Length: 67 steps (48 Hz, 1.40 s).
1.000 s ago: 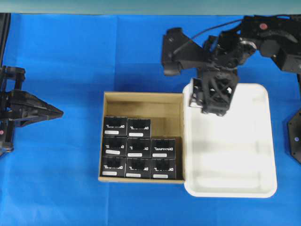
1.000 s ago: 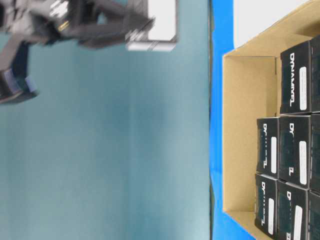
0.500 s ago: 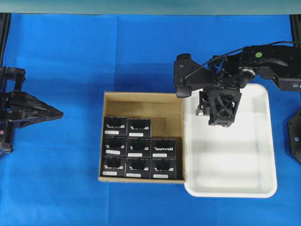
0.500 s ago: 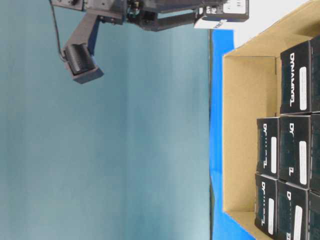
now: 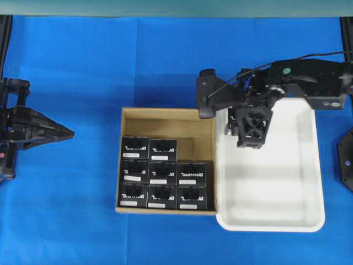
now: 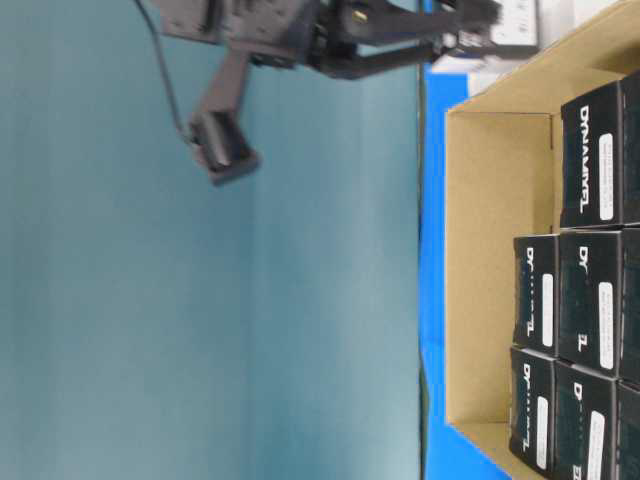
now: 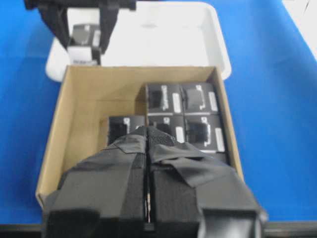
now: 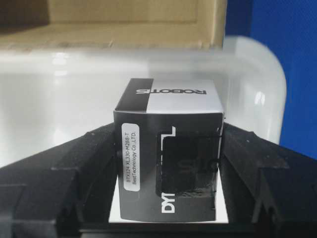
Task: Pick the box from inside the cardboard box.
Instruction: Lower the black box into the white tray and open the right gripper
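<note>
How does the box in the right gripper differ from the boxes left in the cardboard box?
The held box is clamped between the right gripper fingers above the white tray; the eight remaining boxes sit packed inside the cardboard box. The held box is isolated; the remaining boxes touch neighbours in rows. Both kinds are black cartons with white lettering and a small white label.

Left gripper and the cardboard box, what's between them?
Only bare blue cloth between the left gripper and the cardboard box, seen in the overhead view.
</note>
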Tool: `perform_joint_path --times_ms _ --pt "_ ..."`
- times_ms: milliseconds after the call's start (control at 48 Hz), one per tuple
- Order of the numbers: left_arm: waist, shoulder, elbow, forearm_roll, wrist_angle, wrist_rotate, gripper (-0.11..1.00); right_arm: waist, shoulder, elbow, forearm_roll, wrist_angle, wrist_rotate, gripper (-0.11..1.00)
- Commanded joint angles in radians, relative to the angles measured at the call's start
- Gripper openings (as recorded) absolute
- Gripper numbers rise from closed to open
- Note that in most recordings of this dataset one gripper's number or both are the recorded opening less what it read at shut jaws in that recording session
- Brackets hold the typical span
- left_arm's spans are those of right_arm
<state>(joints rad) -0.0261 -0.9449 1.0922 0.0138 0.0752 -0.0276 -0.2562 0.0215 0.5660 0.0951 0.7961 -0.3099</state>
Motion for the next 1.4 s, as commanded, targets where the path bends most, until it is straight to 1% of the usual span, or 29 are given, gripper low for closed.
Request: perform_joint_path --times_ms 0,167,584,625,729,792,938,1084,1188,1251,1376 --pt "-0.002 0.008 -0.029 0.003 -0.008 -0.002 -0.05 -0.003 0.025 -0.003 -0.002 -0.023 0.002 0.62" --pt "-0.002 0.006 -0.031 0.003 -0.009 -0.002 -0.05 -0.005 0.058 -0.002 -0.003 -0.031 0.002 0.62" --pt "-0.002 0.008 -0.031 0.003 -0.006 -0.002 -0.05 -0.008 0.06 -0.002 0.0 -0.02 0.011 0.61" --pt "-0.002 0.006 -0.031 0.003 -0.005 0.0 -0.05 -0.008 0.058 -0.005 0.003 -0.018 0.011 0.65" --pt "-0.002 0.006 -0.031 0.003 0.002 -0.002 -0.05 -0.008 0.051 -0.014 0.012 -0.015 0.006 0.91" --pt "-0.002 0.008 -0.029 0.003 0.003 -0.002 -0.05 -0.008 0.034 -0.028 0.026 -0.014 0.002 0.99" --pt "-0.002 0.006 -0.028 0.003 0.017 -0.002 -0.05 -0.008 -0.017 -0.066 0.031 -0.008 0.006 0.98" --pt "-0.002 0.003 -0.029 0.003 0.018 0.0 -0.05 -0.009 -0.112 -0.092 0.035 0.005 0.014 0.98" --pt "-0.002 -0.002 -0.029 0.003 0.017 0.003 -0.04 -0.008 -0.178 -0.121 0.052 -0.017 0.023 0.98" --pt "-0.002 -0.006 -0.029 0.003 0.017 0.003 -0.04 -0.008 -0.213 -0.132 0.052 -0.032 0.032 0.98" --pt "-0.002 -0.011 -0.029 0.003 0.015 0.002 -0.01 -0.005 -0.29 -0.13 0.06 -0.084 0.071 0.98"
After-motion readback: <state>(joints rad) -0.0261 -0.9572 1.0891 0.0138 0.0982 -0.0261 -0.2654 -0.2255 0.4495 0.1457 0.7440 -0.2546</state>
